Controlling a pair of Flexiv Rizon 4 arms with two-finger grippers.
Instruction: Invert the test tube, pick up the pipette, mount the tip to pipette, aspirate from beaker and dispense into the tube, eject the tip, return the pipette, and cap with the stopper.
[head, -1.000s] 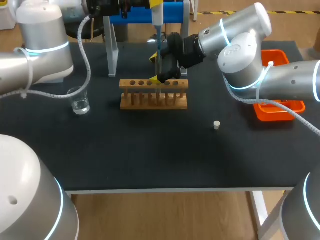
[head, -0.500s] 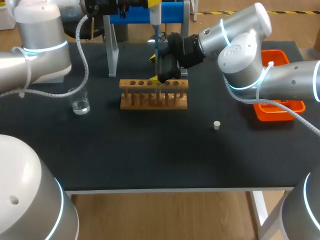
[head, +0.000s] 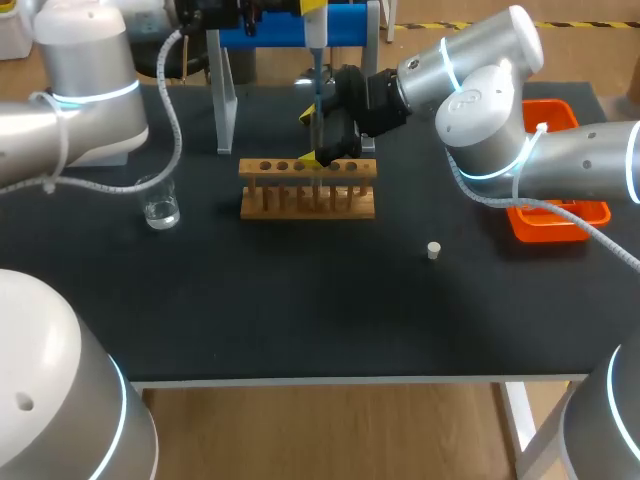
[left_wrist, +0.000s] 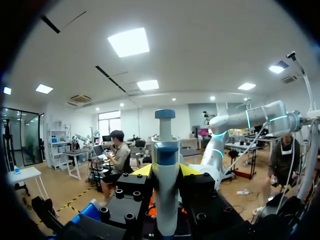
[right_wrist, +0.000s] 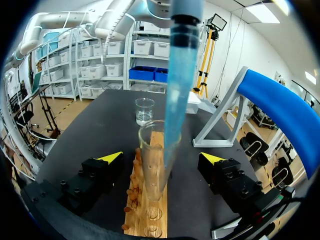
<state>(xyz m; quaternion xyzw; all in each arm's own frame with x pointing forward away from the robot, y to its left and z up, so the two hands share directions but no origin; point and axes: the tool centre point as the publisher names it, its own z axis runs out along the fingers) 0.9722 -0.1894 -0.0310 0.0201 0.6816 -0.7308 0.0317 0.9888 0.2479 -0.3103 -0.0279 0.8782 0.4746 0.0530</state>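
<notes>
Wooden and pale against the black table (head: 300, 310), the tube rack (head: 308, 202) stands a little above the centre of the head view, and both of your arms meet there. Your left tool (left_wrist: 166, 171) is clamped on the pipette (left_wrist: 165, 145), with one yellow tip pressed to each side of its white body. It holds the pipette upright over the rack, at the top middle of the frame. The pipette's long blue tip (right_wrist: 180, 75) runs down to the mouth of the test tube (right_wrist: 148, 170), which stands upright in a rack hole. The tip's lower end appears to sit just inside the glass. Your right tool (right_wrist: 161, 159) comes in from the upper right with its fingers spread wide and the tube between them. Neither finger touches the tube, so the tool grips nothing. The beaker (head: 160, 203), holding a little clear liquid, stands at the left of the frame, well apart from the rack. The small white stopper (head: 433, 250) lies on the table to the lower right of the rack. Behind the rack is a blue stand (head: 340, 25) on grey legs, and an orange tray (head: 560, 222) sits at the right edge.
</notes>
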